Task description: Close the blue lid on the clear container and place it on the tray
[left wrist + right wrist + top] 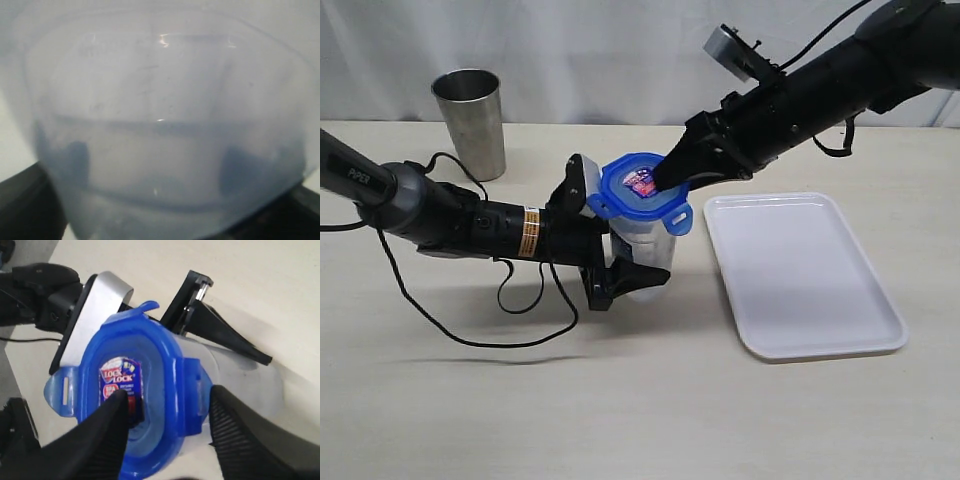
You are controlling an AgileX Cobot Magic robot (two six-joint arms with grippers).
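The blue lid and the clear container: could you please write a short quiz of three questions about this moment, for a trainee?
1. True or false: the blue lid lies on the tray.
2. What holds the clear container? A. the fingers of the left gripper; B. a human hand; C. nothing, it stands free.
3. Which object stands upright at the back of the table, with nothing touching it?

Key: 1. False, it sits on top of the clear container. 2. A. 3. The steel cup.
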